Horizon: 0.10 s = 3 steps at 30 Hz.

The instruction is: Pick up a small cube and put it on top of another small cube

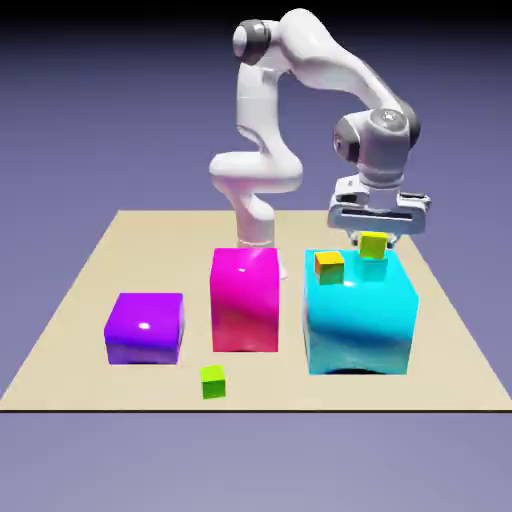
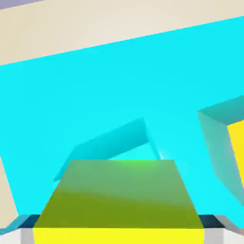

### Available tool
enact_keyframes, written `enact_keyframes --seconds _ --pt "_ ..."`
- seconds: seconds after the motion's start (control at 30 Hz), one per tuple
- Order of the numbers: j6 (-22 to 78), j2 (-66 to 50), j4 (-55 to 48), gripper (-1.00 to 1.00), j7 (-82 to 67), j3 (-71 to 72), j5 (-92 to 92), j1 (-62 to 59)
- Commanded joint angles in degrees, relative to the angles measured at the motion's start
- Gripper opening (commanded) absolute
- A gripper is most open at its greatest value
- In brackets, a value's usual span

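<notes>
Blue-violet backdrop, tan bench [image 1: 90, 290]. Yellow cube [image 1: 373, 245] sits on the cyan cube [image 1: 374, 268], both on top of the big cyan block [image 1: 360, 320], toward its 1 o'clock corner. Orange cube [image 1: 329, 266] is on the same block top, just beside the stack at its 9 o'clock. Hand [image 1: 380, 232] hangs right over the stack; from the exterior view I can't separate the fingers, and in the hand view the yellow cube fills the lower middle with grey fingertips [image 2: 26, 234] just outside its edges, so I read the jaws as closed on its sides, holding it. Stack looks placed (judgement only). To finish well: open the jaws, then lift straight up, no sideways drift, keep the fingers clear of the yellow faces and of the orange neighbour.
</notes>
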<state>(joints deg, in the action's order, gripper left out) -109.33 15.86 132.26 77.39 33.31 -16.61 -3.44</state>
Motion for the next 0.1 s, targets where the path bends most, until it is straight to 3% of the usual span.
enact_keyframes --seconds 0.0,0.07 --pt "2.5 0.6 -1.9 1.0 0.0 -0.5 0.1 -0.2" --pt "5.7 1.5 -4.3 1.0 0.0 -1.1 0.3 -0.4"
